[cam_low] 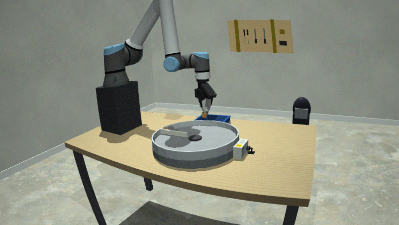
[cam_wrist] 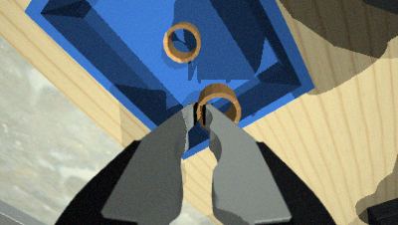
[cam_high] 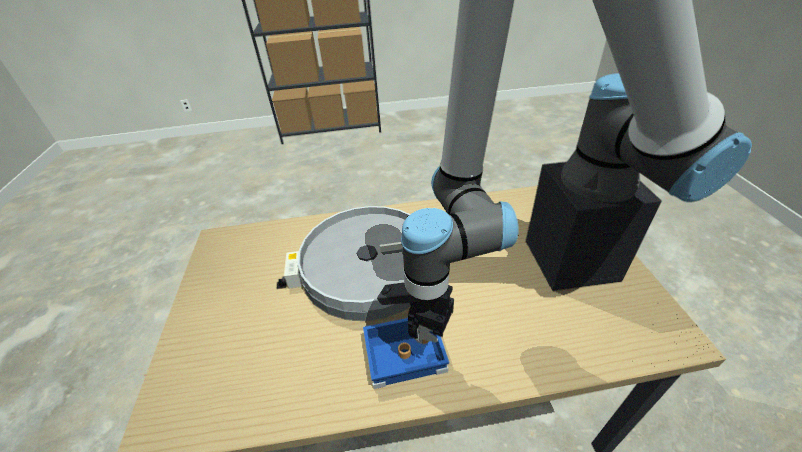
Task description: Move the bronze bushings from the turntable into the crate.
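Note:
My gripper is shut on the wall of a bronze bushing, one fingertip inside its bore. The held bushing hangs low over the blue crate, near one corner. A second bronze bushing stands upright on the crate floor. The grey turntable is beside the crate. The exterior view shows a small orange-brown piece behind its pale bar. The arm hides part of the turntable in the top view; I cannot make out steel bushings clearly.
The pale bar stands across part of the turntable, near its dark hub. A white control box sits at the turntable's rim. The black robot pedestal stands on the wooden table.

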Action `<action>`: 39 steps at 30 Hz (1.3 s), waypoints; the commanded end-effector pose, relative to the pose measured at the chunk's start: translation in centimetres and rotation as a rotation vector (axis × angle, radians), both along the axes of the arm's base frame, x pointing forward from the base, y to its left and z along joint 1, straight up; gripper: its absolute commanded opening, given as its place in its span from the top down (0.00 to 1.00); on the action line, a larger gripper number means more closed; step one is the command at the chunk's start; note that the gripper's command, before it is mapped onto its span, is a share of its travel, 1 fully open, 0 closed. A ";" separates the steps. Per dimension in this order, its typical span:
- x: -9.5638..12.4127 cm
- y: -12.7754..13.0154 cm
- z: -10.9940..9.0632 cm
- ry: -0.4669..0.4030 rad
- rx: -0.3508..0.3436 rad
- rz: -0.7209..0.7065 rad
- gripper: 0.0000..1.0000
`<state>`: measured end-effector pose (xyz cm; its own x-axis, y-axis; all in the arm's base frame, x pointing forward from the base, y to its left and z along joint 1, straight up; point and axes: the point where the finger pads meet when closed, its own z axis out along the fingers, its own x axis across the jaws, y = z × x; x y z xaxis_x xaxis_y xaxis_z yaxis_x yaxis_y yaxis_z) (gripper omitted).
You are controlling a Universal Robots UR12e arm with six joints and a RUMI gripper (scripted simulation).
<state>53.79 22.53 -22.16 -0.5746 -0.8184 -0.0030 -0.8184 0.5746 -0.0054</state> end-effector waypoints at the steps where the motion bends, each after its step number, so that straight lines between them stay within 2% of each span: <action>1: 0.0 0.0 0.0 -0.001 0.000 0.000 1.00; 27: 0.0 0.0 0.0 -0.001 0.000 0.000 1.00; 39: 0.1 0.0 -1.3 -0.001 0.000 0.000 1.00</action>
<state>53.80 22.53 -22.95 -0.5746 -0.8184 -0.0030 -0.8184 0.5746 -0.0054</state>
